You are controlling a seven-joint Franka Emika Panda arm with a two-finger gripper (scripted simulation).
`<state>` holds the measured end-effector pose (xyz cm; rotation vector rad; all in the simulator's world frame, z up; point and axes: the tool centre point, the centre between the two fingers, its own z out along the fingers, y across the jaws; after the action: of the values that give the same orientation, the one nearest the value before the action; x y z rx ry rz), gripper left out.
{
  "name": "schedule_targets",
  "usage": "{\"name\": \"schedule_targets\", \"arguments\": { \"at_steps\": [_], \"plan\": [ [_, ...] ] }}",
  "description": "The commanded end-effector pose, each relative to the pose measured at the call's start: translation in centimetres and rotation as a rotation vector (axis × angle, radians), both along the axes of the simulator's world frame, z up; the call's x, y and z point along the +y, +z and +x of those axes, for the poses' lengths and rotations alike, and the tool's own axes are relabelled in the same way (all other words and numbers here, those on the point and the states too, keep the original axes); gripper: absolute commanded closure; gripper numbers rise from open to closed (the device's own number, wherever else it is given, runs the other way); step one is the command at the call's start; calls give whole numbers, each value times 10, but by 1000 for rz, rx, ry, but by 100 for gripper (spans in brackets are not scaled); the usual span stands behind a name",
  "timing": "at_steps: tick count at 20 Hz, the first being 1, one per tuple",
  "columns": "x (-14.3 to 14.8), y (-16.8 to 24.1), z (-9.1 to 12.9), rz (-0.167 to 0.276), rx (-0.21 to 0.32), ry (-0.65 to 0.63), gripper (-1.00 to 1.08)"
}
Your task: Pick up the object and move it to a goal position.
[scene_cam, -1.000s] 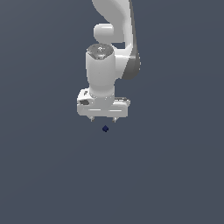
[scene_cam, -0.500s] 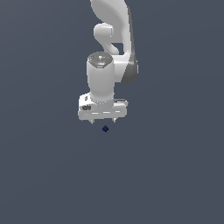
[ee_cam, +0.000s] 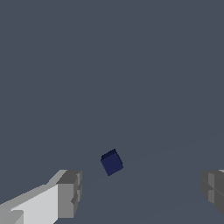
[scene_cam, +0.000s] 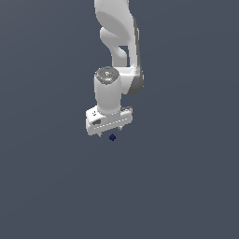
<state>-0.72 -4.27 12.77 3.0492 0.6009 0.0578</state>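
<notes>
The object, a tiny dark navy-blue cube (scene_cam: 112, 137), lies on the flat grey floor just under the white gripper (scene_cam: 111, 133) in the exterior view. The hand points down and sits skewed, its two short fingertips close above the cube. In the wrist view the cube (ee_cam: 111, 162) lies slightly beyond the line between the two grey fingers (ee_cam: 70, 192), nearer that finger than the other one. The gripper (ee_cam: 141, 190) is open wide, with nothing between its fingers, and is not touching the cube.
The white arm (scene_cam: 119, 42) rises from the hand to the upper edge of the exterior view. Plain dark grey floor (scene_cam: 186, 186) surrounds the cube on all sides. No goal marker shows.
The wrist has twisted, so the hand now sits skewed and slightly lower over the cube. The cube has not moved. The fingers stay open.
</notes>
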Motion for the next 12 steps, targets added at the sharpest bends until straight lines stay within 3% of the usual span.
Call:
{"name": "schedule_targets", "arguments": {
  "at_steps": [1,12],
  "plan": [
    [0,-10,-4,-1,8,71,-92],
    [1,-47,-23,6,37,355,-92]
  ]
}}
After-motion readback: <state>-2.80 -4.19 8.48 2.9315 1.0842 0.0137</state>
